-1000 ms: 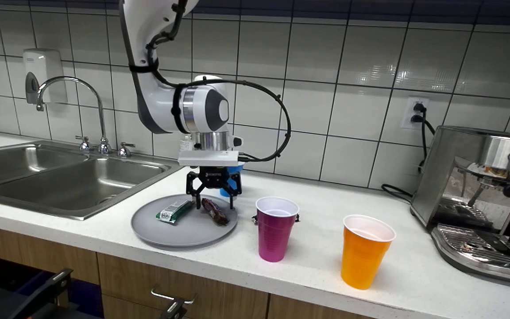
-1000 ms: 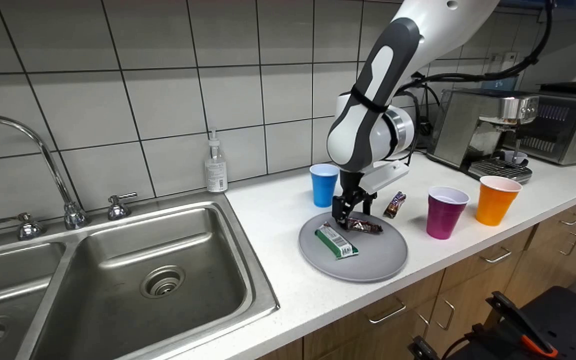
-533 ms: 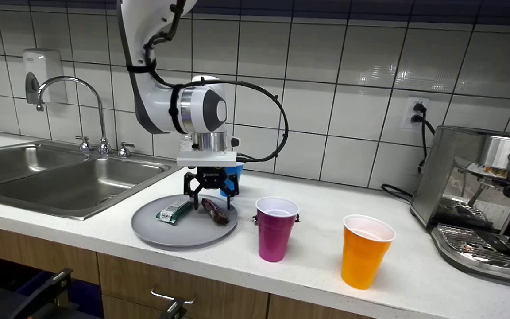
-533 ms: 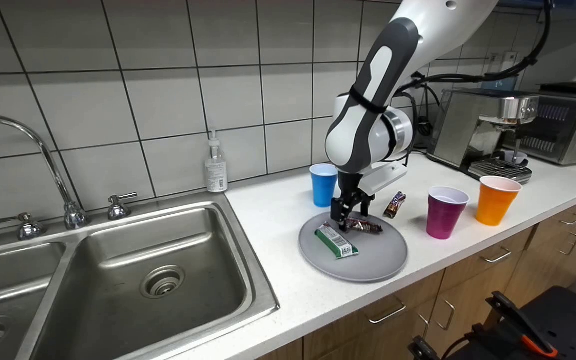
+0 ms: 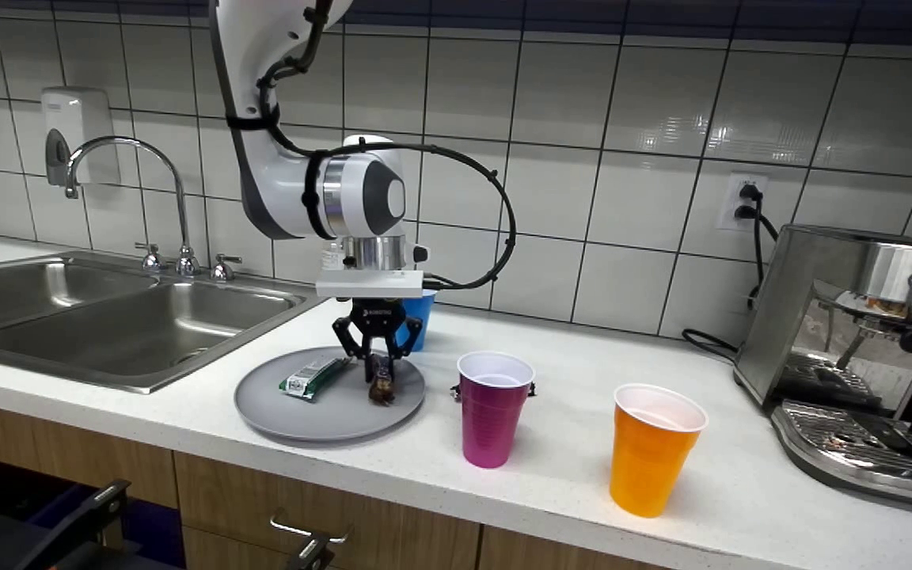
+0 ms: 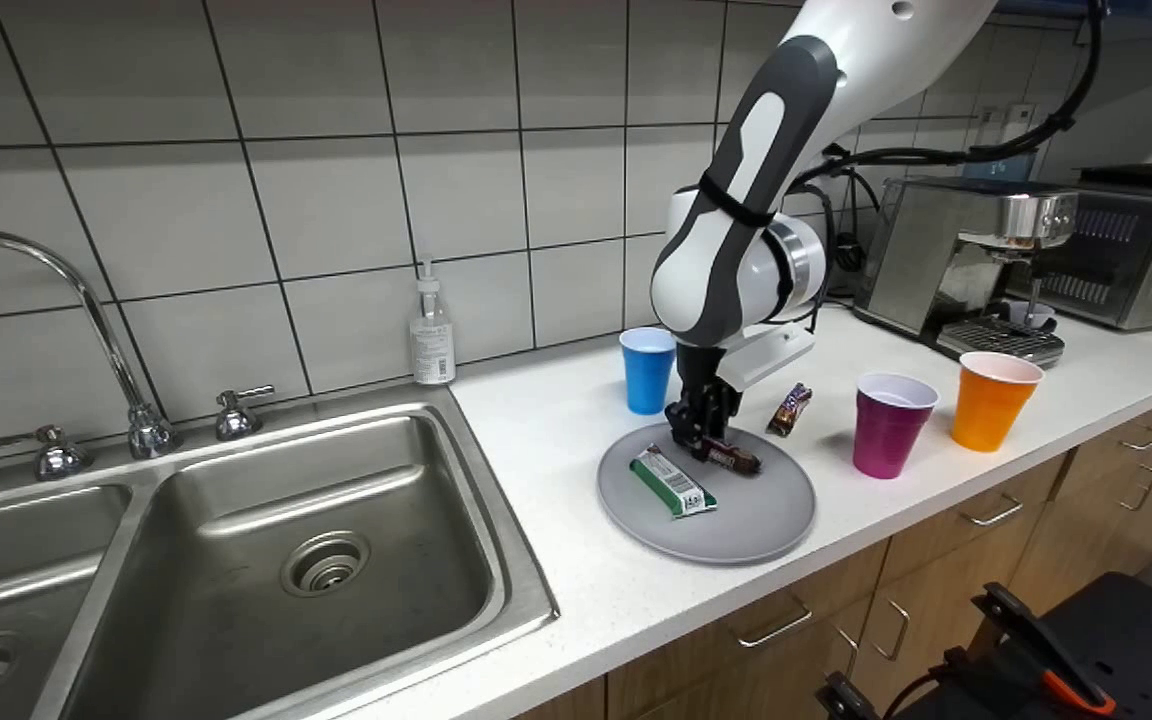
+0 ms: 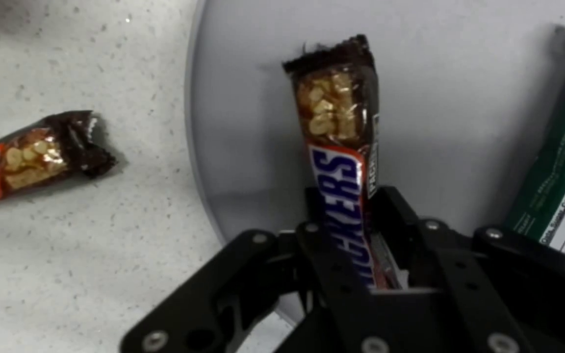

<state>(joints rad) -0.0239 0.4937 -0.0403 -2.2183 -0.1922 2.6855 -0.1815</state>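
- Counter (image 5: 583,344): white, speckled, running across both exterior views.
- Sink (image 6: 206,600): stainless steel, two basins, set into the counter.
- Coffee machine (image 6: 921,235): metal, standing well apart from the sink.
- Plate (image 6: 716,537): grey, round, lying flat on the counter near the sink.
- Hand (image 5: 379,372): black, mine to steer, pointing down over the plate; I am closing its fingers on the Snickers bar (image 7: 336,166) between them, one on each side.
- Orange cup (image 5: 650,459): upright, well apart from the plate.
- Magenta cup (image 5: 491,421): upright, between the plate and the orange cup.
- Blue cup (image 6: 648,378): upright, beyond the plate, near the hand.
- Green-wrapped bar (image 6: 674,483): lying on the plate, apart from the Snickers bar between the fingers.
- Snickers bar between the fingers: brown wrapper, free end toward the counter's front edge; whether its underside touches the plate, I cannot tell.
- Loose Snickers bar (image 6: 789,410): matching wrapper, on the counter just outside the plate's rim, near the magenta cup.
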